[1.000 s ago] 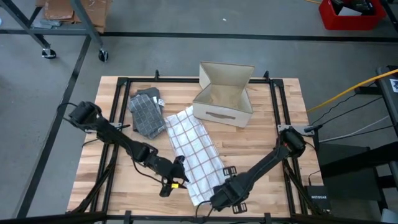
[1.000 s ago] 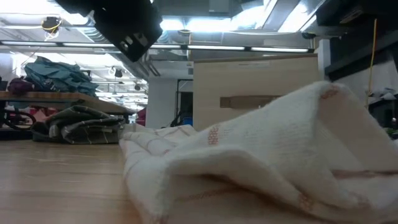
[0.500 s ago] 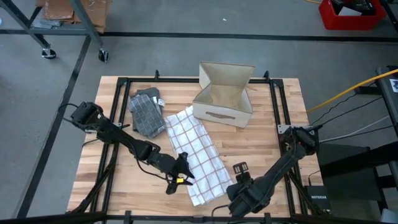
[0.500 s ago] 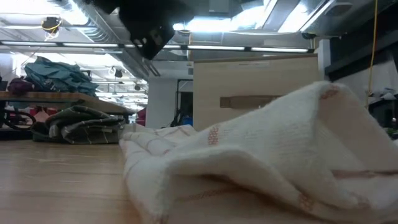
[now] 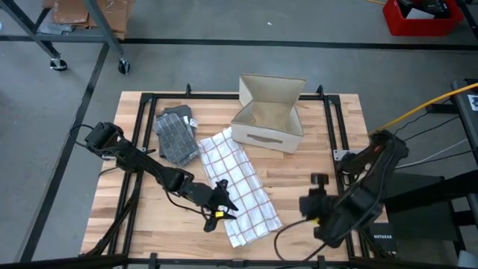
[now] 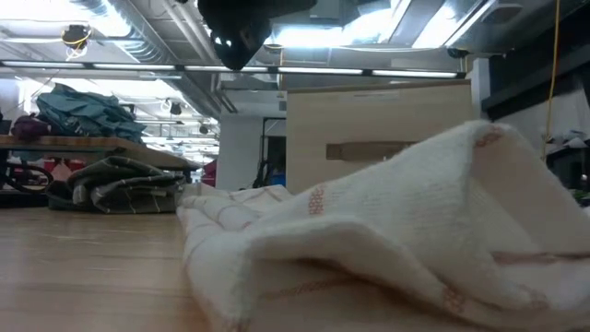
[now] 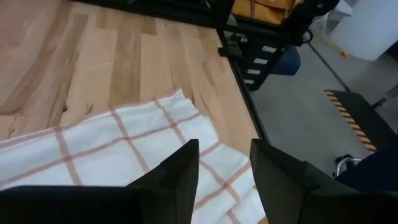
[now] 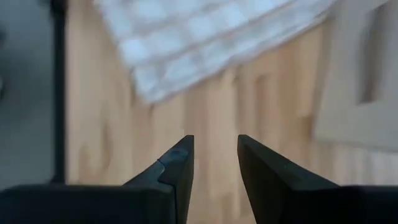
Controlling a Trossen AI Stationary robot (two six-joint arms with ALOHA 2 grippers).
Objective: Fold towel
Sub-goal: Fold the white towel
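1. A wooden table [image 5: 328,149] is seen from above, with two dark robot arms reaching in from its left and right sides.
2. A white towel [image 5: 240,187] with thin red checks lies near the middle of the table, stretched out as a long strip running diagonally from beside the box toward the table's near edge.
3. From table height, the towel [image 6: 387,231] fills the foreground in soft, rumpled folds, its near end humped up.
4. The left gripper [image 5: 222,203] hovers at the towel's left edge, toward its near end. Its wrist camera shows two dark fingers [image 7: 180,171] with a clear gap between them, nothing held, and the towel [image 7: 124,155] directly below.
5. The right gripper [image 5: 319,180] is over bare wood to the right of the towel, well apart from it. Its fingers [image 8: 177,165] stand parted with nothing between them; the towel's end [image 8: 199,37] and the box [image 8: 360,74] show beyond.
6. An open cardboard box [image 5: 269,112] sits at the far middle of the table, just beside the towel's far end.
7. A dark grey checked cloth [image 5: 176,134], bunched up, lies to the left of the towel's far end.
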